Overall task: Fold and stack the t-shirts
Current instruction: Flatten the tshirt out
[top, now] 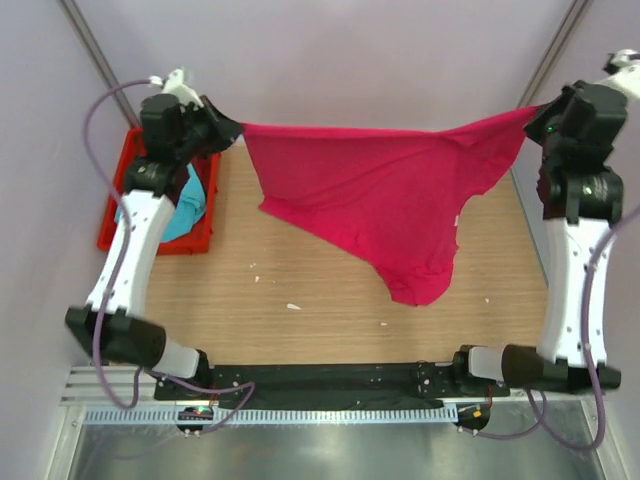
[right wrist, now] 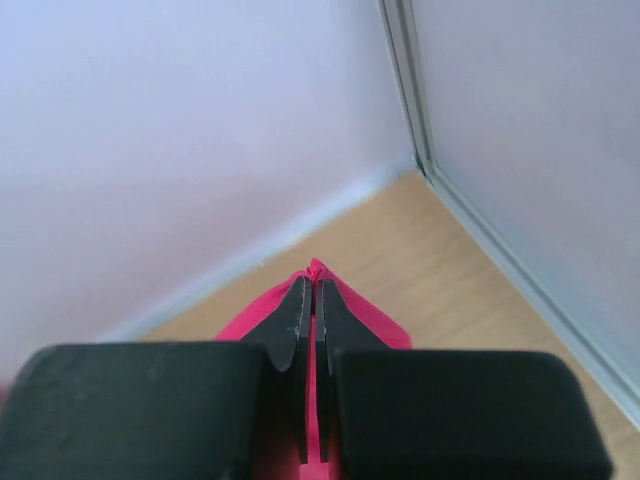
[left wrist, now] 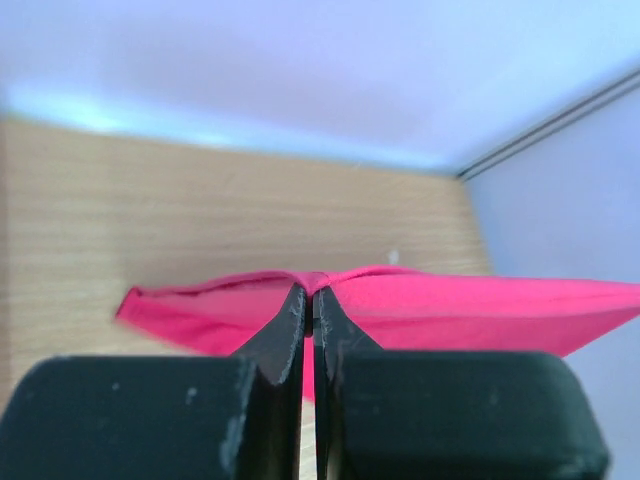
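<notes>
The magenta-pink t-shirt [top: 380, 195] hangs stretched in the air between both grippers above the wooden table, its lower part sagging towards the middle. My left gripper [top: 236, 130] is shut on its left corner; the left wrist view shows the jaws pinched on the pink cloth [left wrist: 460, 305]. My right gripper [top: 536, 112] is shut on its right corner; the right wrist view shows pink cloth [right wrist: 378, 322] bunched at the fingertips. The turquoise-blue t-shirt [top: 187, 205] lies crumpled in the red crate, partly hidden by the left arm.
The red plastic crate [top: 125, 190] stands at the table's left edge under the left arm. Pale lilac walls enclose the table at the back and sides. Small white specks [top: 293, 306] lie on the wood near the front.
</notes>
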Robot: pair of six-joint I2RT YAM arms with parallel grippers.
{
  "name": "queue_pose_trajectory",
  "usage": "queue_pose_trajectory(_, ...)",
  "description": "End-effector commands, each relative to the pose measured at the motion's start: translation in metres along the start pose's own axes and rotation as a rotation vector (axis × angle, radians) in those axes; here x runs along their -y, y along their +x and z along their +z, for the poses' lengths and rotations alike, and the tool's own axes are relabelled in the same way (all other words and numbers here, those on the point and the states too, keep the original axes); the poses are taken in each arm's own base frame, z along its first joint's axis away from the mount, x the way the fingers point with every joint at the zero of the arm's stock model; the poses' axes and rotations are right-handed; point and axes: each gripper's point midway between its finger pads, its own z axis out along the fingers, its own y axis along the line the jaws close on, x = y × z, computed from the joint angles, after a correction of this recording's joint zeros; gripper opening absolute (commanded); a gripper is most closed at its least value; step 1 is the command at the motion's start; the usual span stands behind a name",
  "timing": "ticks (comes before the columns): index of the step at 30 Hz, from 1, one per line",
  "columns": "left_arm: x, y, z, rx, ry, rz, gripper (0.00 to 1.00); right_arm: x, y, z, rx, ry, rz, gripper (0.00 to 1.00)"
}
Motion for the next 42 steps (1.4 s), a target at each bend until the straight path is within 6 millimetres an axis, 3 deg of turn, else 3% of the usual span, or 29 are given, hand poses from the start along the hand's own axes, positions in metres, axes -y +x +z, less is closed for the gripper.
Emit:
queue_pose_trajectory(1, 0.062, -0.06, -0.097, 0.212, 0.136, 0.046, 0.0, -0.001, -0.085, -0.094, 0.244, -0.059, 0.049, 0.01)
queue_pose_trajectory(2, 0.067, -0.063, -0.112, 0.232, 0.144, 0.053, 0.0, 0.001, -0.103, -0.126, 0.31, -0.086, 0.075, 0.01)
queue_pose_trajectory(4, 0.086, -0.075, -0.163, 0.321, 0.184, 0.081, 0.0, 0.001, -0.117, -0.159, 0.37, -0.13, 0.1, 0.01)
queue_pose_trajectory(5, 0.09, -0.076, -0.181, 0.345, 0.191, 0.098, 0.0, 0.002, -0.127, -0.19, 0.424, -0.171, 0.12, 0.01)
queue_pose_trajectory(6, 0.094, -0.079, -0.197, 0.372, 0.198, 0.107, 0.0, 0.002, -0.132, -0.204, 0.452, -0.198, 0.13, 0.01)
queue_pose_trajectory(7, 0.099, -0.08, -0.225, 0.418, 0.201, 0.118, 0.0, 0.002, -0.135, -0.216, 0.471, -0.217, 0.137, 0.01)
queue_pose_trajectory(9, 0.102, -0.081, -0.249, 0.454, 0.191, 0.142, 0.0, 0.007, -0.143, -0.25, 0.529, -0.252, 0.163, 0.01)
queue_pose_trajectory(13, 0.111, -0.076, -0.287, 0.498, 0.214, 0.153, 0.0, 0.011, -0.157, -0.29, 0.6, -0.3, 0.187, 0.01)
queue_pose_trajectory(17, 0.11, -0.078, -0.291, 0.513, 0.2, 0.16, 0.0, 0.005, -0.163, -0.287, 0.607, -0.32, 0.212, 0.01)
queue_pose_trajectory(18, 0.107, -0.078, -0.287, 0.512, 0.189, 0.169, 0.0, 0.004, -0.161, -0.28, 0.597, -0.314, 0.209, 0.01)
queue_pose_trajectory(19, 0.104, -0.079, -0.282, 0.51, 0.177, 0.172, 0.0, -0.002, -0.151, -0.257, 0.552, -0.308, 0.196, 0.01)
queue_pose_trajectory(22, 0.092, -0.078, -0.25, 0.481, 0.133, 0.195, 0.0, -0.013, -0.14, -0.221, 0.52, -0.318, 0.194, 0.01)
queue_pose_trajectory(23, 0.081, -0.07, -0.231, 0.452, 0.106, 0.196, 0.0, -0.017, -0.125, -0.191, 0.462, -0.301, 0.189, 0.01)
queue_pose_trajectory(25, 0.071, -0.069, -0.197, 0.434, 0.083, 0.207, 0.0, -0.026, -0.117, -0.164, 0.449, -0.318, 0.188, 0.01)
queue_pose_trajectory(26, 0.06, -0.059, -0.175, 0.392, 0.064, 0.21, 0.0, -0.029, -0.09, -0.126, 0.373, -0.291, 0.175, 0.01)
queue_pose_trajectory(27, 0.052, -0.054, -0.159, 0.371, 0.051, 0.211, 0.0, -0.035, -0.086, -0.112, 0.372, -0.306, 0.176, 0.01)
queue_pose_trajectory(29, 0.027, -0.032, -0.106, 0.299, 0.013, 0.218, 0.0, -0.035, -0.04, -0.057, 0.262, -0.269, 0.151, 0.01)
queue_pose_trajectory(30, 0.017, -0.024, -0.089, 0.28, -0.003, 0.216, 0.0, -0.039, -0.035, -0.042, 0.271, -0.284, 0.15, 0.01)
queue_pose_trajectory(31, 0.002, -0.011, -0.054, 0.235, -0.025, 0.21, 0.0, -0.037, -0.006, -0.018, 0.21, -0.266, 0.129, 0.01)
queue_pose_trajectory(32, -0.011, 0.005, -0.034, 0.188, -0.038, 0.218, 0.0, -0.039, 0.0, -0.004, 0.216, -0.271, 0.129, 0.01)
queue_pose_trajectory(33, -0.022, 0.016, -0.013, 0.158, -0.054, 0.215, 0.0, -0.037, 0.028, 0.028, 0.157, -0.244, 0.119, 0.01)
queue_pose_trajectory(34, -0.044, 0.037, 0.023, 0.104, -0.082, 0.21, 0.0, -0.035, 0.05, 0.046, 0.122, -0.231, 0.109, 0.01)
queue_pose_trajectory(35, -0.058, 0.049, 0.045, 0.073, -0.107, 0.218, 0.0, -0.038, 0.054, 0.061, 0.137, -0.238, 0.106, 0.01)
queue_pose_trajectory(36, -0.07, 0.057, 0.062, 0.047, -0.128, 0.213, 0.0, -0.035, 0.09, 0.096, 0.063, -0.209, 0.093, 0.01)
queue_pose_trajectory(37, -0.093, 0.077, 0.097, -0.015, -0.163, 0.204, 0.0, -0.038, 0.101, 0.11, 0.045, -0.219, 0.086, 0.01)
queue_pose_trajectory(39, -0.116, 0.084, 0.124, -0.039, -0.199, 0.174, 0.0, -0.04, 0.129, 0.145, -0.003, -0.217, 0.073, 0.01)
queue_pose_trajectory(40, -0.118, 0.078, 0.14, -0.026, -0.189, 0.166, 0.0, -0.039, 0.156, 0.174, -0.056, -0.199, 0.052, 0.01)
queue_pose_trajectory(41, -0.138, 0.101, 0.162, -0.078, -0.207, 0.149, 0.0, -0.042, 0.167, 0.185, -0.077, -0.207, 0.05, 0.01)
queue_pose_trajectory(42, -0.146, 0.108, 0.174, -0.103, -0.2, 0.131, 0.0, -0.043, 0.174, 0.195, -0.089, -0.207, 0.052, 0.01)
